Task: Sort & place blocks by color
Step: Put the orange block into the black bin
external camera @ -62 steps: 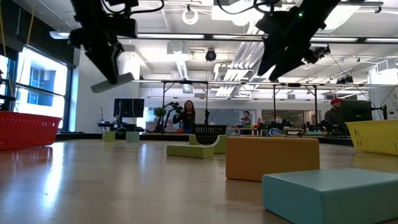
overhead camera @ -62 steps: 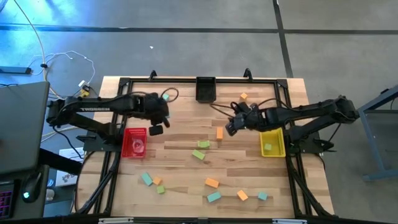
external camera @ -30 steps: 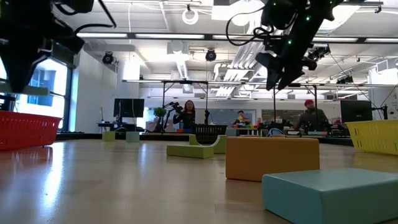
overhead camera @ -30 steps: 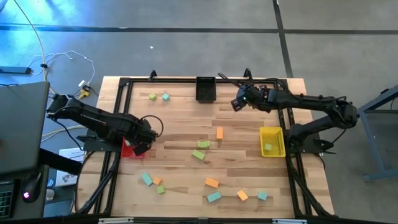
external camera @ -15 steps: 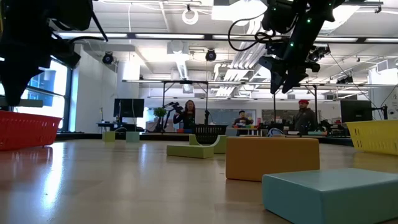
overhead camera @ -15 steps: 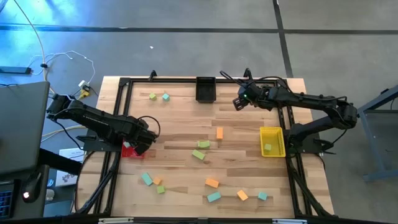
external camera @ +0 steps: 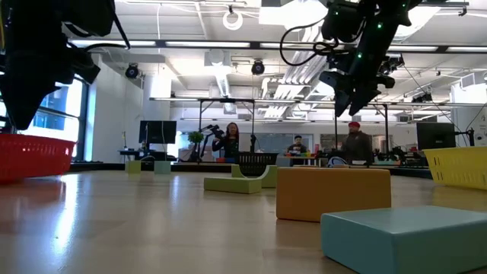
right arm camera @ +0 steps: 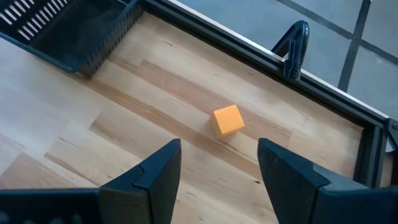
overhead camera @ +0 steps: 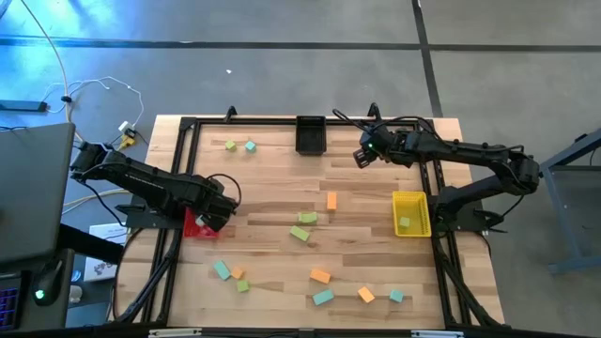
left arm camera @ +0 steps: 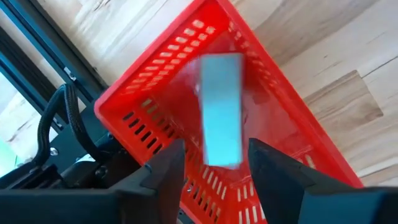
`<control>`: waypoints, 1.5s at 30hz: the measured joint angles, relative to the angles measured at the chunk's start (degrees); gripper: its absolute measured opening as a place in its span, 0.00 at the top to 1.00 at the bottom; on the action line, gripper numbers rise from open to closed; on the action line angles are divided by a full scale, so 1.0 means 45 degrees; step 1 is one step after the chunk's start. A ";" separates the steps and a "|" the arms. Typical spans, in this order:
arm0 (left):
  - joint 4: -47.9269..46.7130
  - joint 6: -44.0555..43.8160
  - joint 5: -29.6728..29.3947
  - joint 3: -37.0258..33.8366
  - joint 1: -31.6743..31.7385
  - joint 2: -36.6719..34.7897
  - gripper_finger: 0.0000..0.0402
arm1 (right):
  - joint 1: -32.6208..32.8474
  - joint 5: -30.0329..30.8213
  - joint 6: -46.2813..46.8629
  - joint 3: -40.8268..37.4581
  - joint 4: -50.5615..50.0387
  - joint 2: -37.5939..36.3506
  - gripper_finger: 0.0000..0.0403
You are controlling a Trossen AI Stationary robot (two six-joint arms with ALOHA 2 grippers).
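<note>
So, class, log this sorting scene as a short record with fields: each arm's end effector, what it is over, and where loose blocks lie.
left end effector: open, above the red bin
teal block: blurred, between the open fingers over the red bin; whether it has landed cannot be told
right end effector: open, empty, over the table's far right corner
orange block: on the wood ahead of the right end effector
yellow bin: one green block inside
black bin: far edge, middle

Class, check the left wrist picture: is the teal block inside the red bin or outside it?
Inside: the teal block shows within the red bin walls.
</note>
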 joint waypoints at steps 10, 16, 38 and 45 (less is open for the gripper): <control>0.0000 0.0289 -0.0051 0.0010 0.0000 0.0005 0.57 | 0.0002 -0.0059 0.0525 0.0000 -0.0083 0.0000 0.51; -0.0009 0.1412 -0.0101 0.0262 0.0000 0.0010 0.57 | -0.0387 -0.0279 -0.0291 0.0000 0.1013 0.0000 0.51; 0.0951 0.6958 -0.4431 0.2438 0.2104 0.0010 0.57 | -0.3864 -0.3429 -0.5566 0.0004 0.3856 0.0000 0.50; 0.2736 0.9279 -0.4597 0.2438 0.3829 0.0010 0.57 | -0.4420 -0.3426 -0.5913 0.0005 0.4770 0.0000 0.46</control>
